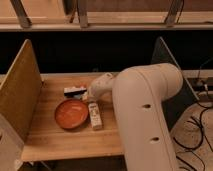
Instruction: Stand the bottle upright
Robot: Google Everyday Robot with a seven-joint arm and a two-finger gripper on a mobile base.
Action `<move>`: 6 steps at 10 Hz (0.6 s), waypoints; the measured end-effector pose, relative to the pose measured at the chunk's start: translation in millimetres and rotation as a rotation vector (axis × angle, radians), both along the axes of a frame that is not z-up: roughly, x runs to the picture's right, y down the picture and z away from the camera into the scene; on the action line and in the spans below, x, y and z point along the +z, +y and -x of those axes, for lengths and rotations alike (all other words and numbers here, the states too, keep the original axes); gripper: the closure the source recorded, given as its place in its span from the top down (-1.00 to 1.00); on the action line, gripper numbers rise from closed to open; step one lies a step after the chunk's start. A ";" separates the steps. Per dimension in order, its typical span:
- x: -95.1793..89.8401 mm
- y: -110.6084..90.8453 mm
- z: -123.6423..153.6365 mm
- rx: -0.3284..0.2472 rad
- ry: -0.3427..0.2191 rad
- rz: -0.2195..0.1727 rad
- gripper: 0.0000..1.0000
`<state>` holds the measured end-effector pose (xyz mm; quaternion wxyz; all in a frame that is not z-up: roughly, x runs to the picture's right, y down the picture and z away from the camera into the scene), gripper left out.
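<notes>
Far left of the frame: a tan side panel [20, 90] edging the wooden table [50, 142]. Left of centre: an orange plate [71, 113], with a flat dark-and-white block [75, 91] just above it.

Just right of the plate: the bottle [95, 116], lying flat on the wood, long axis running up and down the frame, close beside the plate rim. Touching or not, impossible to say, and likewise which end bears the cap.

Right at the bottle's upper end: the gripper [92, 98], low over the table at the tip of the bulky white arm [145, 115] filling the lower right. Cannot tell how far open, nor whether holding anything.

Judged from this, to do the step well:
- Grasp near one end rather than mid-body.
- Pivot about the base end, away from the plate rim and the block.
- Set the base square on bare wood.
- Release only once steady, since so slim a bottle probably topples easily.

Printed label on the bottle: nothing legible. Same for the block. No brand readable anywhere.
</notes>
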<state>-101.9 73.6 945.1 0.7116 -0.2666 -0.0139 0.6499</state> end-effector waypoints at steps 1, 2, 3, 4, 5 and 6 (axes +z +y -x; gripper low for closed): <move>-8.0 13.8 0.6 -0.033 -0.021 0.025 -0.32; -11.1 20.1 -1.7 -0.046 -0.026 0.037 -0.48; -13.8 26.1 -4.2 -0.055 -0.029 0.048 -0.64; -16.0 32.4 -8.3 -0.065 -0.029 0.059 -0.81; -18.6 35.8 -12.2 -0.073 -0.028 0.061 -0.90; -20.0 33.5 -16.5 -0.074 -0.022 0.051 -0.90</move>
